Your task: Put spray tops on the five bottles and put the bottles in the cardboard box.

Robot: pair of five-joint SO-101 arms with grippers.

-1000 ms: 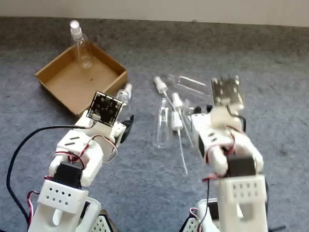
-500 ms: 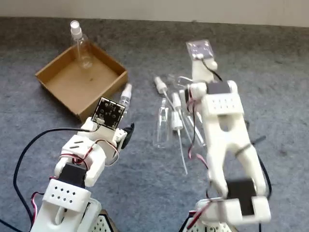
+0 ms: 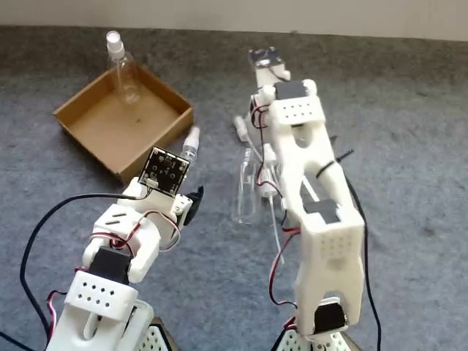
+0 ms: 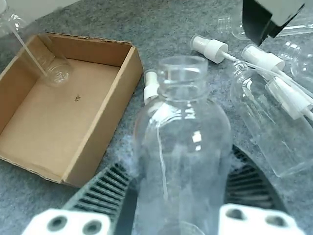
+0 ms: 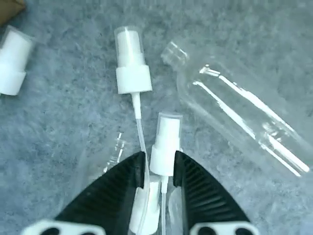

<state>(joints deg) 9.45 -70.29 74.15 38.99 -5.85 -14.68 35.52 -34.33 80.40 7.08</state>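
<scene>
My left gripper (image 4: 180,196) is shut on a clear uncapped bottle (image 4: 181,137), held low near the cardboard box (image 3: 77,110); its open neck points toward the box corner. A loose white spray top (image 3: 192,137) lies just beyond that neck. In the box's far corner leans a capped bottle (image 3: 124,73). My right arm (image 3: 300,124) stretches over the pile of parts. My right gripper (image 5: 160,159) is open, its jaws close on either side of a spray top (image 5: 165,139). A second spray top (image 5: 131,63) lies ahead, and a clear bottle (image 5: 234,122) lies beside it.
Another clear bottle (image 3: 245,186) lies flat left of the right arm, with a long dip tube (image 3: 276,234) beside it. The box floor (image 4: 63,107) is bare apart from the leaning bottle (image 4: 49,66). Grey carpet covers the whole surface.
The right arm unfolded from near its base and stretched forward and left over the spray tops. The left arm moved slightly down with its bottle, then held still.
</scene>
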